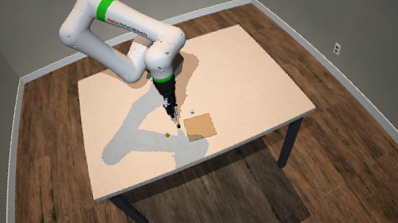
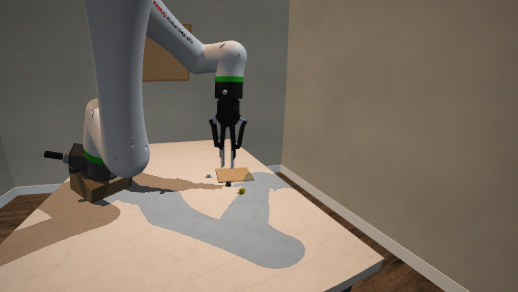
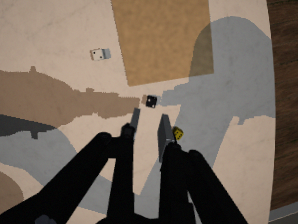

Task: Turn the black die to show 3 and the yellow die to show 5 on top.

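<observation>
Step in hand, as I judge it: lining up on the small black die (image 3: 152, 100) for a first grasp; neither die is on the square tan mat (image 3: 162, 30) yet. The black die lies on the pale beige table top (image 1: 245, 77), just off the mat's near corner, close to it but apparently not on it. The small yellow die (image 3: 178, 133) sits beside it, also off the mat, partly hidden behind one finger in the wrist view. The small white die (image 3: 101, 54) rests apart, off the mat's other side.

The black two-finger gripper (image 3: 148, 125) hangs above the table, fingers drawn in to a narrow gap, pinching nothing, touching nothing. The black die is beyond the fingertips, not between them.

Next move likely calls for centring over the black die, descending, closing on two opposite faces, then rolling it to bring 3 up and setting it on the mat. Pips are too small to read.
</observation>
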